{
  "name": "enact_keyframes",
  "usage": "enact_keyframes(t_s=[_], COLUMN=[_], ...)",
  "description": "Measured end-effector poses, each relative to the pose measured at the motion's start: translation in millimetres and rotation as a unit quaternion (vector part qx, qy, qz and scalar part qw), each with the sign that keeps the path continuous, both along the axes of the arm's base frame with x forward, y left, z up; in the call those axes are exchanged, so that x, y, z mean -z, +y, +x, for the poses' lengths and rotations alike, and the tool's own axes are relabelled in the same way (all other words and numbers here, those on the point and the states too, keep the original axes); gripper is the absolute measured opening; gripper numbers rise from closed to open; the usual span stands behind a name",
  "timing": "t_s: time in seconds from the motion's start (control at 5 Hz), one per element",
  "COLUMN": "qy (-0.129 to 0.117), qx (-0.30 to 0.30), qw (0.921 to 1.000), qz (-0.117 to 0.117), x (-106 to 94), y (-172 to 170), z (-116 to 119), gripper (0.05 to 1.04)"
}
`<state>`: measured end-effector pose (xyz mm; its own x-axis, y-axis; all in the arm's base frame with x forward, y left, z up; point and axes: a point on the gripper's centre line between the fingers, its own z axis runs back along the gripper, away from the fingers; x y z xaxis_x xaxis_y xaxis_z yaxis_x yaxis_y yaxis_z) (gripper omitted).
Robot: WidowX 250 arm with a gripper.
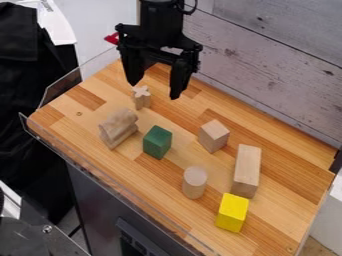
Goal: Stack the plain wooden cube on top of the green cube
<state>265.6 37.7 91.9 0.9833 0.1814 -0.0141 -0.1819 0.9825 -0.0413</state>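
The black gripper (155, 91) hangs over the back left part of the wooden table, its two fingers apart and nothing between them. Nearest to it, just below, stands a small cross-topped wooden block (141, 97). A pale, ridged wooden block (118, 128) lies to the left of a green block (157, 142). Right of the green block is a natural wood cube (214, 136). A pale wooden cylinder (194, 182) stands nearer the front, beside a long wooden block (246, 171). A yellow block (232, 212) sits at the near end of the long block.
Clear low guards edge the wooden table (80, 100) on its left and front sides. A grey plank wall (267, 65) runs along the back. A red object (112, 38) is behind the gripper, at the upper left.
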Motion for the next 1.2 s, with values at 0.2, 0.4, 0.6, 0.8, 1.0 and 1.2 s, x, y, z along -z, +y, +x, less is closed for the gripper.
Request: enact_keyframes(t_s=[0.2,0.4,0.6,0.8,1.0,1.2], qy=[0.016,0.012,-0.002,-0.001,0.010,0.012], qx=[0.002,0.013,0.032,0.053,0.078,0.091], qw=[0.9999,0.9998,0.9993,0.9984,0.9967,0.9956], qz=[-0.003,-0.005,-0.020,-0.019,-0.020,-0.014], x=[7.6,9.6,14.3,23.2,40.4,44.5], y=[-1.5,-6.8,-18.7,-27.4,-39.5,-44.2], z=[-3.8,0.6,14.9,20.5,24.3,28.9], gripper=[0.999,0.999,0.999,0.999,0.999,0.999])
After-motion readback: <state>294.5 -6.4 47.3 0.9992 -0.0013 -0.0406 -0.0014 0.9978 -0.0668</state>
